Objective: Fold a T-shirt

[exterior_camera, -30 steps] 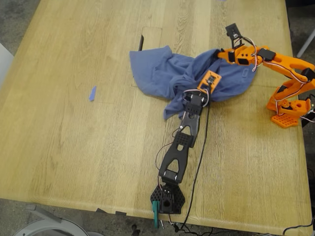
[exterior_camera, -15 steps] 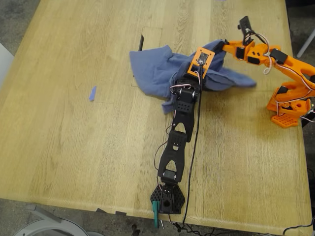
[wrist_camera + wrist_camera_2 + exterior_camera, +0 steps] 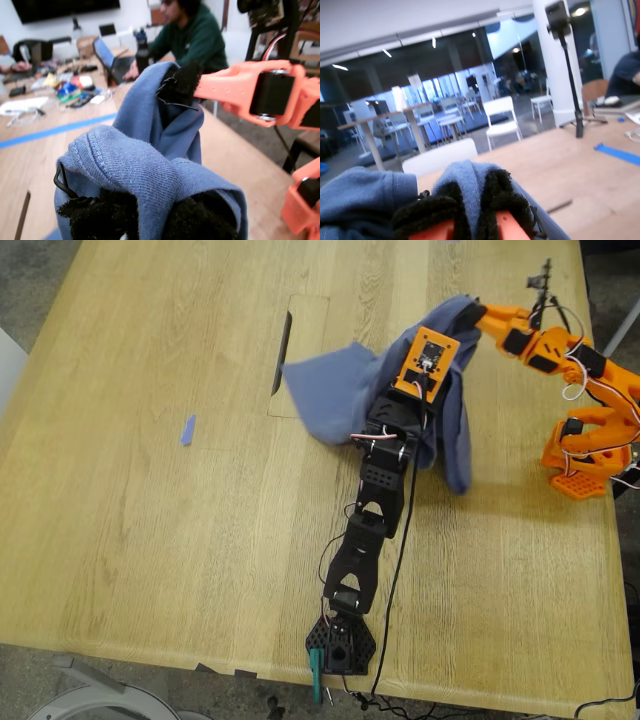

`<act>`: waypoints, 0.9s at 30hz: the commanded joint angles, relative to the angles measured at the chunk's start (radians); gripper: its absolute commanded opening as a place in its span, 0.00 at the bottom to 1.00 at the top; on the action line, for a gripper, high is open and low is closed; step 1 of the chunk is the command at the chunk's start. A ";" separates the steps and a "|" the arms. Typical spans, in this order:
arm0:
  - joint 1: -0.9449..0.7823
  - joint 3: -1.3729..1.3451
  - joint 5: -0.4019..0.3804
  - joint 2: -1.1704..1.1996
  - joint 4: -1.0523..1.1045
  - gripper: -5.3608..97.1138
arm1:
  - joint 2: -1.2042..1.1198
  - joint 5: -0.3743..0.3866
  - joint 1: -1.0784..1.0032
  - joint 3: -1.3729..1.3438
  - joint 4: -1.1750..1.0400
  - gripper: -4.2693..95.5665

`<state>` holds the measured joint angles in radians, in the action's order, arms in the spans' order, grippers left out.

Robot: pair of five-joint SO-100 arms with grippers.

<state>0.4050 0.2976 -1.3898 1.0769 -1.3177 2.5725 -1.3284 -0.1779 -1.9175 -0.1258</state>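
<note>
The black-padded fingers (image 3: 150, 220) of my first gripper (image 3: 150, 212) are seen pressed together on a thick fold of the T-shirt (image 3: 150, 165), the slate-blue cloth being bunched over and between the pads so that no gap is left. In the same wrist view the fingers of my second gripper (image 3: 182, 82), on the orange arm (image 3: 260, 92), are seen pinched on a higher peak of the same cloth. In the second wrist view a ridge of the T-shirt (image 3: 467, 180) is clamped between the two dark pads (image 3: 502, 192) of my second gripper (image 3: 470, 210), with more cloth heaped beside it. In the exterior view the T-shirt (image 3: 335, 390) is held up off the table (image 3: 150, 540) at two points: by my first gripper (image 3: 425, 340), on the black arm (image 3: 375, 510) reaching in from the table's near edge, and by my second gripper (image 3: 470, 312), on the orange arm (image 3: 570, 360) at the exterior view's right. One part of the cloth is draped toward the exterior view's left beside a rectangular cut-out (image 3: 295, 355) in the table, and another part hangs down just to the right of the black arm. A small blue scrap (image 3: 187, 430) lies well apart, toward the exterior view's left. A person in a green top (image 3: 192, 35) is seated at a cluttered desk behind.
</note>
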 commanded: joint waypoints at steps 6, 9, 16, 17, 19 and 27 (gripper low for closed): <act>0.095 0.040 0.003 0.299 0.141 0.05 | -0.015 -0.014 0.038 0.259 0.006 0.04; 0.130 0.040 0.021 0.339 0.141 0.05 | -0.028 -0.015 0.032 0.325 -0.011 0.04; 0.218 0.041 0.041 0.387 0.141 0.05 | -0.032 -0.018 0.018 0.434 -0.040 0.04; 0.225 0.041 0.043 0.396 0.141 0.05 | -0.031 -0.015 0.008 0.451 -0.051 0.04; 0.230 0.041 0.043 0.423 0.106 0.05 | -0.021 -0.011 -0.011 0.477 -0.084 0.04; 0.224 0.041 0.041 0.522 -0.057 0.05 | 0.040 0.000 -0.054 0.495 -0.152 0.04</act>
<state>0.6213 0.2976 -1.3530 1.4389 -1.3714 2.5832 -1.3346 -0.2102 -1.4910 -0.2746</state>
